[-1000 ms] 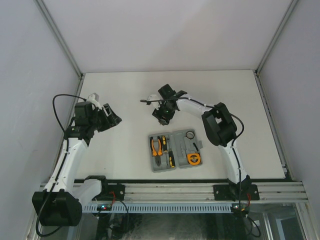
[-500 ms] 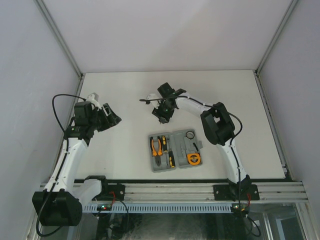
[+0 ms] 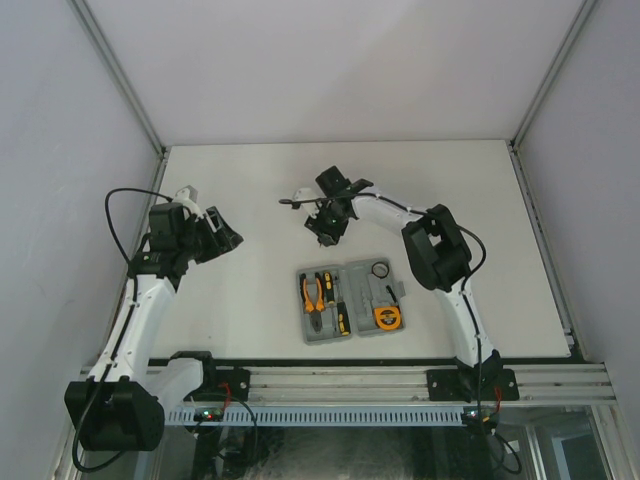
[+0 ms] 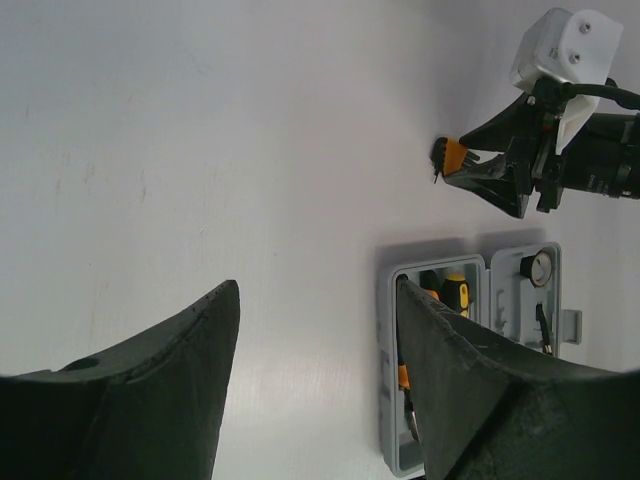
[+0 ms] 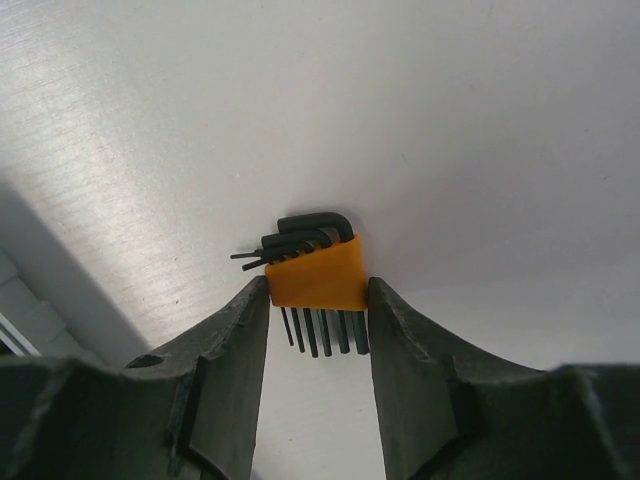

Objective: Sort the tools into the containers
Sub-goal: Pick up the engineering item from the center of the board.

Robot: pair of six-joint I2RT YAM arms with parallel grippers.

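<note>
The small black-orange hex key set (image 5: 315, 275) sits between my right gripper's (image 5: 318, 295) fingers, which press on both sides of its orange holder, low over the table behind the case. The left wrist view shows the set (image 4: 455, 155) at that gripper's tips. The grey hinged tool case (image 3: 300, 305) lies open at the front centre. It holds orange-handled pliers (image 3: 313, 292), two black-and-yellow screwdrivers (image 3: 335, 285), a round orange tape measure (image 3: 386, 318) and a black ring (image 3: 381, 270). My left gripper (image 3: 232, 240) is open and empty, above the table left of the case.
The white table ends at walls at the back and both sides. A metal rail (image 3: 400, 385) runs along the near edge with both arm bases. The right arm (image 3: 435, 250) arches over the table just behind and right of the case.
My right gripper has stayed nearly in place, its fingers closing on the hex key set. The left arm has not moved.
</note>
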